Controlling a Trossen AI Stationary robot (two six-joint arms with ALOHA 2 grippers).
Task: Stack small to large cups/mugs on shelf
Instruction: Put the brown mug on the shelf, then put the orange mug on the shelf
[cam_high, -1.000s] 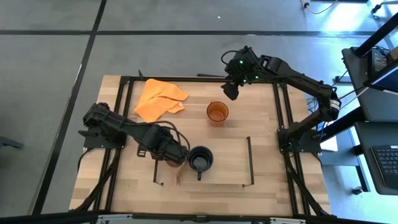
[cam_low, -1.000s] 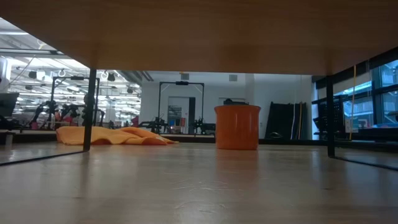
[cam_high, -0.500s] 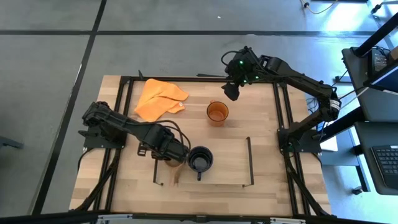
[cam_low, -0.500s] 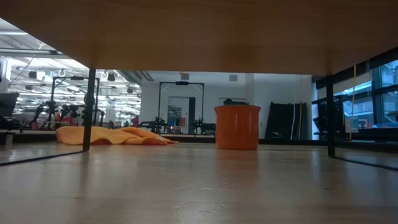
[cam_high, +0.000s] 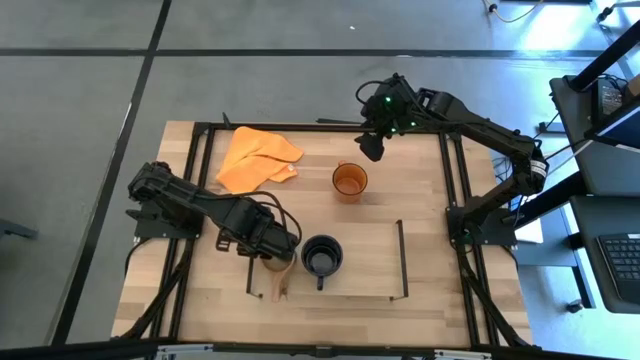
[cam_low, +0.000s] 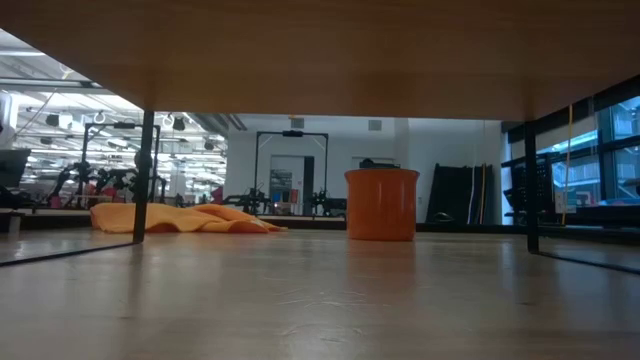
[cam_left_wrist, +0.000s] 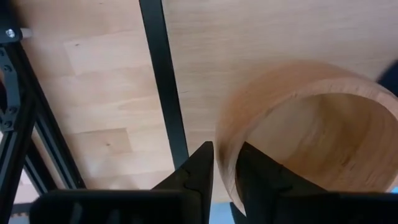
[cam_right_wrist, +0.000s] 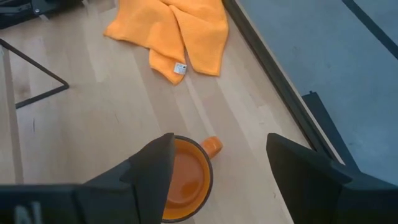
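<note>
Left wrist view: left pincer (cam_left_wrist: 225, 163) is open around wooden cup (cam_left_wrist: 298, 134) rim.

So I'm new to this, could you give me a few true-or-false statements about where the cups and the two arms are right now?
1. The left end effector is open around the wooden cup's wall. True.
2. The black mug sits inside the shelf. True.
3. The orange mug is on the shelf. False: it stands outside it, nearer the orange cloth.
4. The right end effector grips the orange mug. False: it hovers open above it.
</note>
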